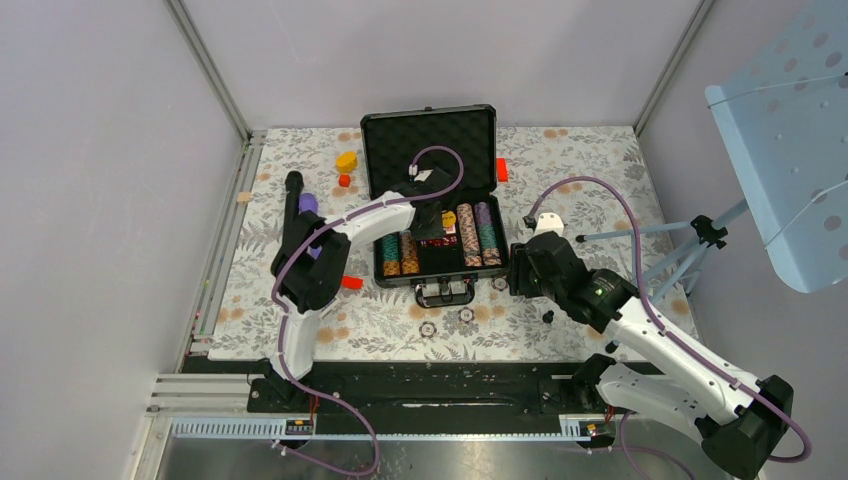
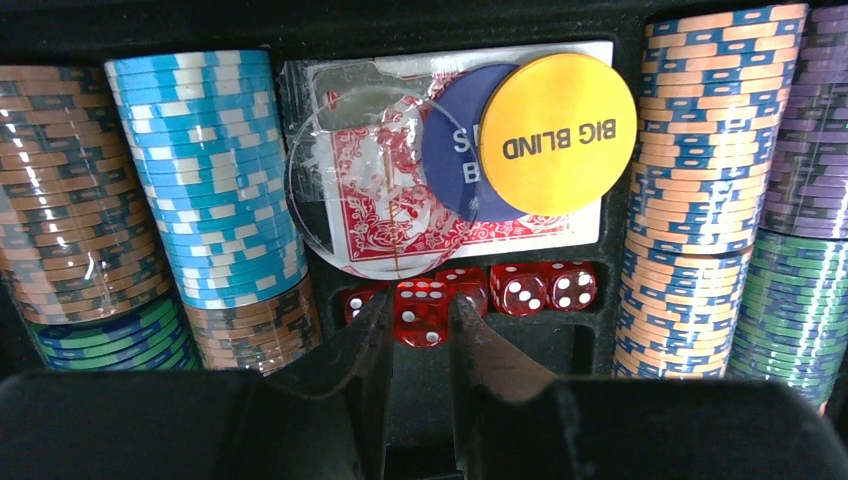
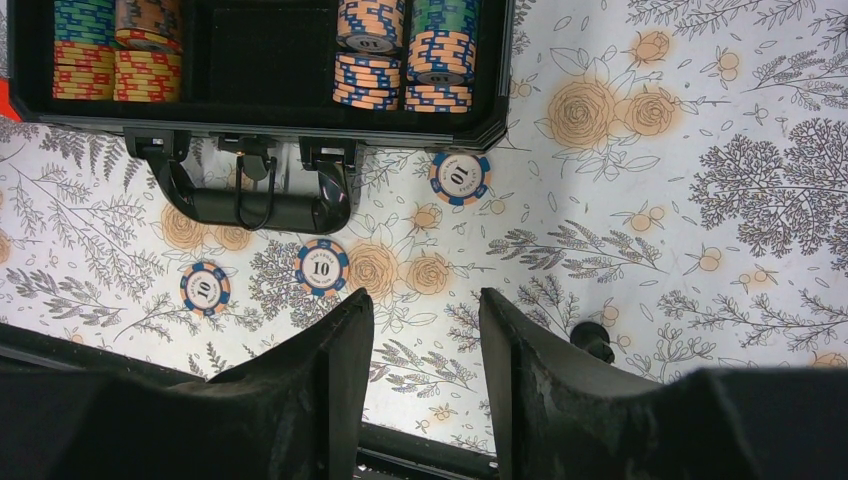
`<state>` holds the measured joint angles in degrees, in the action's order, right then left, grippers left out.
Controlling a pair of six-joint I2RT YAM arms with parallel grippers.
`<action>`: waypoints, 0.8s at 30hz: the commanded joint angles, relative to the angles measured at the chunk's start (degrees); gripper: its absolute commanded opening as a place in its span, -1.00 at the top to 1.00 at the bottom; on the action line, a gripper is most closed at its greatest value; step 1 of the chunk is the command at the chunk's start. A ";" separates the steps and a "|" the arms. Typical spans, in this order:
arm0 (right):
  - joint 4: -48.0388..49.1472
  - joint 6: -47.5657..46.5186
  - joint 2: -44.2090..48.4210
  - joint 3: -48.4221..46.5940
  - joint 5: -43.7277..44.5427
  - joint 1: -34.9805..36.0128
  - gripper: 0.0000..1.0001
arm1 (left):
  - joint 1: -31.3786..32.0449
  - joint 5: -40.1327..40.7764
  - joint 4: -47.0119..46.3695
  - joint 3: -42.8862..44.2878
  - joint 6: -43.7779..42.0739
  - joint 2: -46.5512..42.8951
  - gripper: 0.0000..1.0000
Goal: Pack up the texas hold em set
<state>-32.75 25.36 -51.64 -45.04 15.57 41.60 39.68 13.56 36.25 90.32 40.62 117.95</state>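
left tool (image 2: 421,300) sits low in the case (image 1: 400,150) centre slot, die (image 2: 420,322) wedged between its fingers. chip rows (image 2: 205,170) wall both sides, dice row (image 2: 545,287) and big blind disc (image 2: 557,133) ahead. in front of the case: handle (image 3: 260,205), three loose chips (image 3: 321,267). desk (image 3: 620,220) right of the case's front corner is open; right tool (image 3: 425,310) hangs there, jaws apart.

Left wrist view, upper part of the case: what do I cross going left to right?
Brown chip row → light blue chip row → clear disc → dark blue disc → yellow BIG BLIND disc → orange-and-blue chip row → purple chip row.
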 commanded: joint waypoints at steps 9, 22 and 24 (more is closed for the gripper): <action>0.17 0.54 0.96 0.56 1.08 -0.22 -0.01 | -0.18 -0.04 -1.18 0.63 0.29 0.26 0.45; 0.22 0.74 1.18 0.54 0.97 -0.28 -0.02 | -0.21 0.50 -0.48 0.59 0.16 -0.19 0.33; 0.17 0.80 1.18 0.56 0.91 -0.21 -0.02 | -0.26 0.68 -0.27 0.54 0.08 -0.18 0.32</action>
<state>-32.75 25.39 -51.37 -44.69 15.57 41.60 39.68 13.54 36.01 90.32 40.60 118.10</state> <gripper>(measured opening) 0.507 0.333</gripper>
